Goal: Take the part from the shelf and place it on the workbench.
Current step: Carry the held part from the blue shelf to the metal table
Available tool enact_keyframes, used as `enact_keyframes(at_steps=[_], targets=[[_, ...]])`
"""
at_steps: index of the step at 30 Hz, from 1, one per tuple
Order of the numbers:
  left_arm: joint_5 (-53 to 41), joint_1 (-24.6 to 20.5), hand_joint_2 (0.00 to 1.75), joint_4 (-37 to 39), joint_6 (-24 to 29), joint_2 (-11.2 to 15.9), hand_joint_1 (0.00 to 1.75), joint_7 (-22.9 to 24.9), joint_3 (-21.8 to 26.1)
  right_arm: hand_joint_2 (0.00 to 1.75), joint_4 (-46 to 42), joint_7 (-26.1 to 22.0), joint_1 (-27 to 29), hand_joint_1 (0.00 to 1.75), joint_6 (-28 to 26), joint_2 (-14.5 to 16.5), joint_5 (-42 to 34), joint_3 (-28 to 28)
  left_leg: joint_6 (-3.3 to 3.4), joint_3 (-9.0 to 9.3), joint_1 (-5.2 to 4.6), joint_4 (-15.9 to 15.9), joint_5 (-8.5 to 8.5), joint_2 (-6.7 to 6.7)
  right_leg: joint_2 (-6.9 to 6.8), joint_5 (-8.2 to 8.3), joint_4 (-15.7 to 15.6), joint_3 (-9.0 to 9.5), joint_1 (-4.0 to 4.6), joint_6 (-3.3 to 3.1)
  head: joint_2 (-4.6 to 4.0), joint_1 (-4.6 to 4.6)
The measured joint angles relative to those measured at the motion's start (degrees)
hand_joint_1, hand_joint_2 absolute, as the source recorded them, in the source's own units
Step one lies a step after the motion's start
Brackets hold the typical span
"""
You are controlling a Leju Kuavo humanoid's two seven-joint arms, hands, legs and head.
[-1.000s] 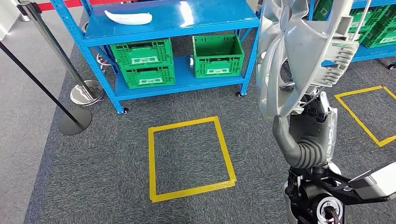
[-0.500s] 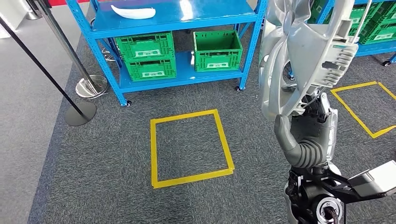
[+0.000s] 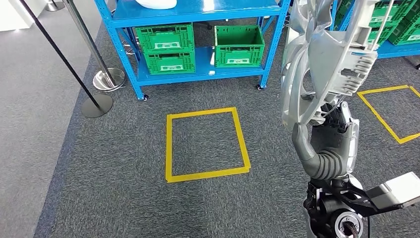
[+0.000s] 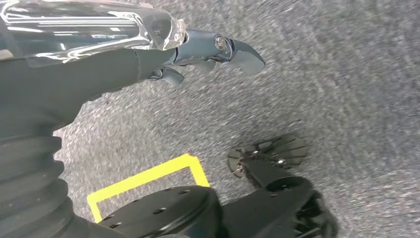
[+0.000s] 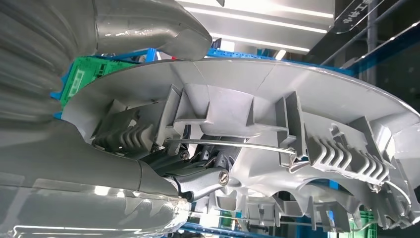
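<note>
Head view: silver wheel cover (image 3: pixel 322 54) is held upright by the right hand (image 3: pixel 329 144), above grey carpet near a yellow tape square (image 3: pixel 206 144). Left wrist view: left hand (image 4: pixel 163 52) (nothing held) is seen with fingers extended. Right wrist view: fingers (image 5: pixel 198 181) are hooked into the cover's ribbed back.

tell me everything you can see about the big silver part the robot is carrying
The silver part looks like a moulded plastic wheel cover: a round, dished disc with spoke-like cutouts. Its back carries ribbed clips and a thin wire ring running through them. It is held upright, edge-on, above the grey carpet in front of the blue shelf. The right hand grips its lower rim, thumb on one face, fingers on the other. Nothing else touches it.
</note>
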Motion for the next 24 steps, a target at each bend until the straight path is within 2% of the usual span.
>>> enact_keyframes(at_steps=[1, 2, 4, 5, 6, 7, 8, 9, 10, 11, 12, 13, 14, 15, 16, 17, 18, 19, 20, 21, 22, 23, 24], targets=[[0.0, 0.2, 1.75, 0.0, 0.0, 0.0, 0.00, 0.0, 0.1, 1.75, 0.0, 0.0, 0.1, 1.75, -0.1, 0.0, 0.0, 0.0, -0.32, -0.62, 0.05, 0.9, -0.96, 0.29, -0.60, 0.34, 0.0, -0.38, -0.09, -0.51, 0.00, -0.15], [0.0, 0.4, 1.75, 0.0, 0.0, 0.0, 0.00, 0.1, 0.2, 1.75, 0.0, -0.1, 0.3, 1.75, -0.2, 0.1, 0.0, 0.0, -0.65, -1.50, 0.15, 2.9, -2.80, 0.82, -1.27, 0.74, 0.0, -0.75, -0.19, -0.95, 0.00, -0.26], [0.0, 0.6, 1.75, 0.0, 0.0, 0.0, 0.00, 0.1, 0.3, 1.75, 0.0, -0.3, 0.5, 1.75, -0.5, 0.2, 0.1, -0.2, -1.26, -4.05, 0.47, 9.9, -7.59, 2.07, -2.51, 1.43, 0.0, -1.52, -0.10, -1.38, 0.00, -0.50], [0.0, 0.6, 1.75, 0.0, 0.0, 0.0, 0.00, 0.1, 0.4, 1.75, 0.0, -0.4, 0.6, 1.75, -0.6, 0.2, 0.1, -0.3, -1.46, -5.19, 0.64, 13.5, -9.06, 2.34, -3.15, 1.73, 0.0, -1.93, -0.07, -1.38, 0.00, -0.51], [0.0, 0.6, 1.75, 0.0, 0.0, 0.0, 0.00, 0.1, 0.4, 1.75, 0.0, -0.4, 0.7, 1.75, -0.6, 0.2, 0.1, -0.3, -1.56, -5.59, 0.78, 15.8, -9.40, 2.50, -3.77, 1.97, 0.1, -2.28, -0.04, -1.34, 0.00, -0.52], [0.0, 0.7, 1.75, 0.0, 0.0, 0.0, 0.00, 0.1, 0.4, 1.75, 0.0, -0.4, 0.8, 1.75, -0.6, 0.2, 0.2, -0.4, -1.59, -4.90, 0.88, 15.9, -8.74, 2.63, -4.38, 2.16, 0.1, -2.53, -0.02, -1.27, 0.01, -0.53], [0.0, 0.7, 1.75, 0.0, 0.0, 0.0, 0.00, 0.1, 0.5, 1.75, -0.1, -0.4, 0.9, 1.75, -0.6, 0.2, 0.2, -0.4, -1.52, -2.94, 0.93, 13.6, -7.36, 2.89, -4.96, 2.30, 0.1, -2.67, 0.00, -1.19, 0.01, -0.54], [0.0, 0.8, 1.75, 0.0, 0.0, 0.0, 0.00, 0.1, 0.5, 1.75, -0.1, -0.4, 1.0, 1.75, -0.7, 0.2, 0.3, -0.4, -1.32, -0.10, 0.90, 9.5, -5.88, 3.53, -5.52, 2.39, 0.1, -2.63, 0.05, -1.11, 0.01, -0.54], [0.0, 0.8, 1.75, 0.0, 0.0, 0.0, 0.00, 0.2, 0.5, 1.75, -0.3, -0.4, 1.1, 1.75, -0.8, 0.2, 0.4, -0.5, -1.07, 2.86, 0.72, 5.0, -4.90, 4.66, -6.05, 2.44, 0.1, -2.59, 0.17, -1.00, 0.01, -0.53], [0.0, 0.8, 1.75, 0.0, 0.0, 0.1, 0.00, 0.1, 0.6, 1.75, -0.5, -0.4, 1.2, 1.75, -0.9, 0.2, 0.5, -0.6, -0.80, 5.10, 0.48, 1.4, -4.33, 5.70, -6.59, 2.54, 0.1, -2.56, 0.30, -0.81, 0.01, -0.49], [0.0, 0.8, 1.75, 0.0, 0.0, 0.1, 0.00, 0.1, 0.6, 1.75, -0.8, -0.5, 1.4, 1.75, -1.0, 0.2, 0.6, -0.7, -0.53, 6.29, 0.22, -0.8, -4.20, 6.38, -7.15, 2.64, 0.1, -2.55, 0.41, -0.59, 0.01, -0.46], [0.0, 0.8, 1.75, 0.0, 0.1, 0.1, 0.00, 0.1, 0.7, 1.75, -1.0, -0.5, 1.6, 1.75, -1.1, 0.3, 0.7, -0.8, -0.33, 6.57, 0.00, -1.6, -4.28, 6.56, -7.68, 2.77, 0.1, -2.63, 0.49, -0.33, 0.00, -0.46], [0.0, 0.9, 1.75, 0.0, 0.1, 0.1, 0.00, 0.1, 0.7, 1.75, -1.2, -0.6, 1.7, 1.75, -1.2, 0.3, 0.8, -0.9, -0.05, 6.34, -0.03, -1.8, -4.13, 6.07, -8.22, 2.90, 0.1, -2.62, 0.50, -0.02, 0.00, -0.45], [0.0, 1.1, 1.75, 0.1, 0.1, 0.1, 0.00, 0.0, 0.8, 1.75, -1.5, -0.6, 1.9, 1.75, -1.2, 0.3, 0.8, -1.0, 0.28, 6.20, 0.09, -2.1, -3.89, 5.52, -8.04, 2.73, 0.2, -2.70, 0.45, 0.31, 0.00, -0.49], [0.0, 1.2, 1.75, 0.1, 0.1, 0.1, 0.00, 0.0, 0.9, 1.75, -1.7, -0.7, 2.1, 1.75, -1.3, 0.3, 0.8, -1.1, 0.64, 6.08, 0.27, -2.3, -3.59, 5.04, -7.07, 2.11, 0.9, -3.02, 0.39, 0.64, 0.00, -0.46], [0.0, 1.2, 1.75, 0.1, 0.1, 0.1, 0.00, 0.0, 1.0, 1.75, -1.9, -0.8, 2.4, 1.75, -1.3, 0.3, 0.9, -1.2, 1.04, 5.93, 0.47, -2.5, -3.25, 4.54, -5.70, 0.81, 2.7, -3.81, 0.33, 0.93, 0.01, -0.41], [0.0, 1.2, 1.75, 0.1, 0.1, 0.1, 0.00, -0.1, 1.1, 1.75, -2.1, -0.9, 2.7, 1.75, -1.4, 0.3, 0.9, -1.5, 1.33, 5.75, 0.59, -2.6, -2.97, 4.04, -4.09, -1.11, 5.9, -5.22, 0.25, 1.16, 0.01, -0.39], [0.0, 1.2, 1.75, 0.1, 0.1, 0.1, 0.00, -0.1, 1.2, 1.75, -2.3, -0.9, 3.0, 1.75, -1.5, 0.3, 0.9, -1.7, 1.53, 5.44, 0.59, -2.5, -2.77, 3.44, -3.04, -3.20, 10.1, -7.03, 0.23, 1.29, 0.01, -0.36], [0.0, 1.3, 1.75, 0.1, 0.1, 0.0, 0.00, -0.1, 1.3, 1.75, -2.4, -1.0, 3.3, 1.75, -1.6, 0.2, 0.9, -2.0, 1.64, 5.15, 0.56, -2.4, -2.61, 2.80, -2.62, -4.87, 14.2, -8.81, 0.23, 1.38, 0.00, -0.37], [0.0, 1.4, 1.75, 0.1, 0.1, 0.0, 0.00, -0.1, 1.3, 1.75, -2.6, -1.1, 3.7, 1.75, -1.6, 0.2, 0.9, -2.2, 1.67, 4.89, 0.54, -2.2, -2.51, 2.11, -2.47, -5.60, 17.0, -9.97, 0.23, 1.42, 0.00, -0.38], [0.0, 1.4, 1.75, 0.1, 0.1, 0.0, 0.00, -0.1, 1.3, 1.75, -2.7, -1.1, 4.1, 1.75, -1.7, 0.2, 1.0, -2.3, 1.66, 4.68, 0.55, -2.0, -2.45, 1.39, -2.40, -5.20, 17.5, -10.11, 0.20, 1.41, 0.00, -0.38], [0.0, 1.5, 1.75, 0.1, 0.1, 0.0, 0.00, -0.1, 1.4, 1.75, -2.9, -1.1, 4.5, 1.75, -1.9, 0.3, 1.1, -2.4, 1.62, 4.53, 0.57, -1.7, -2.43, 0.65, -2.24, -3.75, 15.6, -9.07, 0.14, 1.35, 0.00, -0.38], [0.0, 1.5, 1.75, 0.1, 0.1, -0.1, 0.00, -0.1, 1.4, 1.75, -3.1, -1.2, 4.9, 1.75, -2.0, 0.3, 1.1, -2.5, 1.52, 4.38, 0.61, -1.4, -2.47, -0.12, -1.64, -1.67, 11.8, -7.15, 0.01, 1.27, 0.01, -0.37]])
